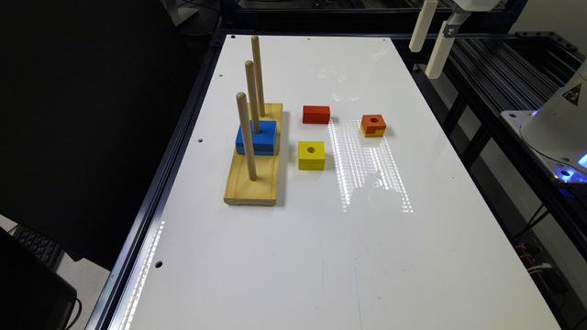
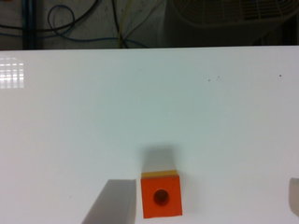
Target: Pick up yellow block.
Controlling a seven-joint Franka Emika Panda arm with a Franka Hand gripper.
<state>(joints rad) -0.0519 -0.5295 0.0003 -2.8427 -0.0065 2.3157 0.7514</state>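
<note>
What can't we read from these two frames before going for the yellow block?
- Claw, exterior view: upper part cut off by the top edge.
- Claw fingers, wrist view: cut off by the picture's edges, one a mere sliver.
- Blue wooden block on the pegged wooden base, exterior view: the front peg crosses it; one piece or two stacked, cannot tell.
- Orange-topped wooden block, wrist view: its yellow lower layer is mostly hidden under its top.

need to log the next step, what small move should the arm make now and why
Probably shift toward the yellow block, beside the peg board. The wrist view looks down on the orange-topped block instead, so the open gripper seems aimed at the wrong block.
</note>
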